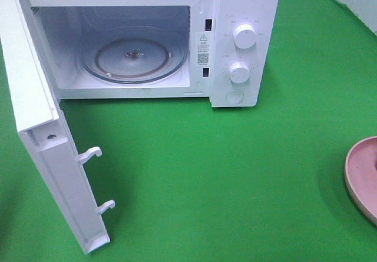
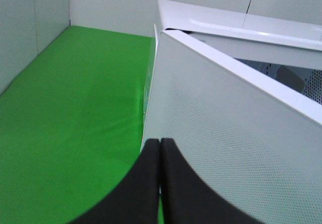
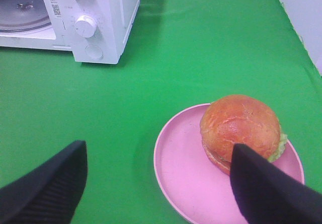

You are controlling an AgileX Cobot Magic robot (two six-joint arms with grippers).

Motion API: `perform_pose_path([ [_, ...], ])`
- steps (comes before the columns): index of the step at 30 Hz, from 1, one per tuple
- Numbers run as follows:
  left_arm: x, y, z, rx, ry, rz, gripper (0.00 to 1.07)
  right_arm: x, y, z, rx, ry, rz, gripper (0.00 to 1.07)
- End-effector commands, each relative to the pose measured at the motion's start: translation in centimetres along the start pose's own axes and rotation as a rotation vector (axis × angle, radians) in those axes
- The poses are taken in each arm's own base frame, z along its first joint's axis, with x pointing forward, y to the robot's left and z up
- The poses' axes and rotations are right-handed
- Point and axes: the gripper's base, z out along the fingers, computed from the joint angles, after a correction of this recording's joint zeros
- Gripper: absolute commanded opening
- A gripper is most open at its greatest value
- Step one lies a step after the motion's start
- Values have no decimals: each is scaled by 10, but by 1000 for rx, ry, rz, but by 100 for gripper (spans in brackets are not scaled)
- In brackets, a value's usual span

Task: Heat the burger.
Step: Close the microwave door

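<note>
Item: white microwave (image 1: 235, 44), set at the back of a counter (image 1: 235, 179) covered in green cloth, its door (image 1: 50, 156) swung fully open toward the left side of the exterior view. Two white latch hooks (image 1: 94, 153) are seen projecting from the door's free edge. Inside the cavity a round glass turntable (image 1: 132, 62) is laid flat, with nothing resting on it. Two round white knobs (image 1: 244, 37) are mounted one above the other on the control panel, with a round button below them. Item: pink round plate (image 3: 191, 173), placed on the counter to the right of the microwave and well apart from it; only its edge is caught at the right border of the exterior view. Item: burger (image 3: 240, 129), seated on the plate toward one side rather than at its centre, with a glossy golden-brown bun and a fringe of green lettuce shown at its edge. Item: left hand (image 2: 160, 183), its two black fingers pressed together with nothing between them, held close beside the perforated outer face of the open door. Item: right hand (image 3: 161, 183), its fingers spread wide apart and gripping nothing, poised over the near part of the plate, one finger (image 3: 266, 189) overlapping the burger's near edge in the wrist view.
</note>
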Motion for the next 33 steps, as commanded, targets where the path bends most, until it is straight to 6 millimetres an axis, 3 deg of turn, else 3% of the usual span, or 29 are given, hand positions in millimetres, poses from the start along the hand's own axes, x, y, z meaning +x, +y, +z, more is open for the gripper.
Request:
perform_pose_path([
  [1, 0, 0, 2, -2, -15, -2, 0, 2, 0, -3, 5, -37, -9, 76],
  [10, 8, 3, 30, -28, 58, 22, 0, 2, 0, -3, 5, -37, -9, 76],
  [20, 33, 1, 71, 22, 151, 152, 0, 2, 0, -3, 5, -37, -9, 76],
  [33, 48, -12, 99, 176, 168, 92, 0, 2, 0, -3, 5, -37, -9, 76],
])
